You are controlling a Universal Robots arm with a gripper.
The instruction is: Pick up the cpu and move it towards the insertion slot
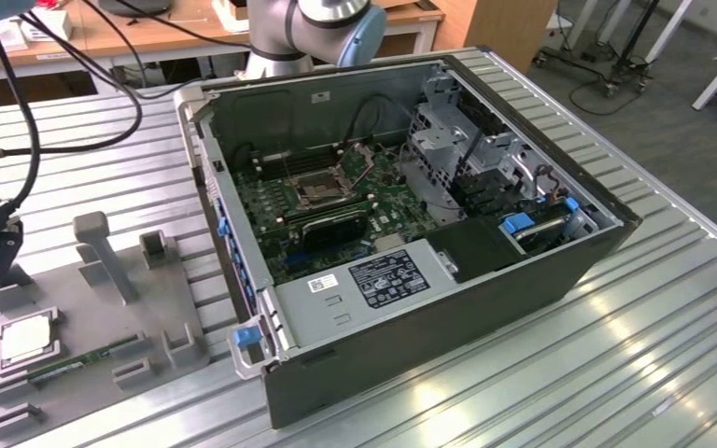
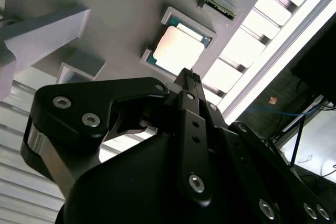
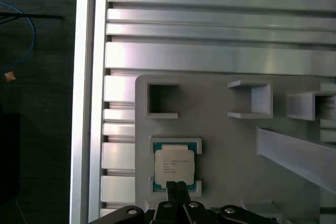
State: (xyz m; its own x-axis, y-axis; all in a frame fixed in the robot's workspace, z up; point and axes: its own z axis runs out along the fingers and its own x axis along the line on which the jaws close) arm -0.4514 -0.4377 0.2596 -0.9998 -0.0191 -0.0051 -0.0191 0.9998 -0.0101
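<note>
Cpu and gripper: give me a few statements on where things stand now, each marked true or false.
1. The cpu lies in a recess of the grey fixture. True.
2. The cpu sits in the insertion slot. False: it is on the fixture, outside the computer case.
3. The gripper is over the fixture, close to the cpu. True.
4. The computer case is closed up. False: its side is open, with the motherboard and the insertion slot in plain sight.
5. The gripper is inside the case, above the slot. False: it is at the fixture, on the exterior view's left.
</note>
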